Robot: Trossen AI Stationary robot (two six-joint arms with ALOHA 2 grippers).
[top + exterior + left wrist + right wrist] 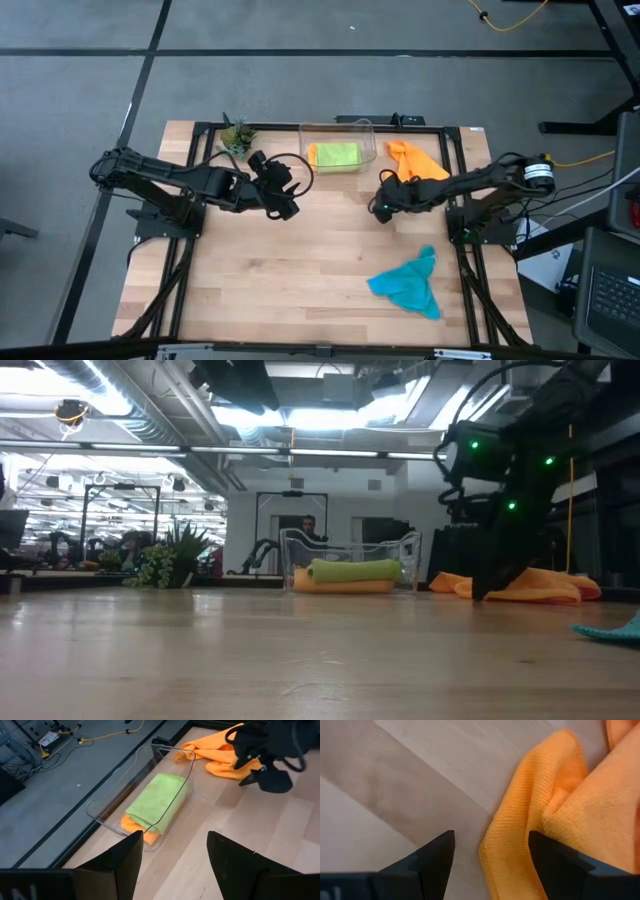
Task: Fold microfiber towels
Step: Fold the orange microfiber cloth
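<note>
Teal towel [408, 282]: nearest the front edge, crumpled and unfolded on the wooden worktop [300, 270] at about 4 o'clock from its centre, well apart from both arms.
Left hand [285, 203]: hovering just short of the bin, at roughly 11 o'clock from the worktop's centre, fingers [125, 857] spread apart and nothing between them; its wrist camera looks straight onto the bin.
Right hand [382, 209]: down low at about 1 o'clock from centre, right at the edge of the loose orange towel; fingers [437, 852] parted, released, gripping nothing, the cloth's hem lying between and just past them.
Loose orange towel [412, 160]: a rumpled heap on the worktop just beside the bin, at its 3 o'clock, unfolded.
Clear bin [340, 128]: at the back of the worktop, 12 o'clock from centre.
Green towel [335, 154]: folded flat inside the bin, on top.
Second orange towel [134, 825]: folded, under the green one in the bin, only its edge peeking out.
Potted plant [237, 136]: back edge, at 9 o'clock of the bin, standing clear of it.
Room beyond: a person [308, 528] shows behind the bin in the low view, far off.
</note>
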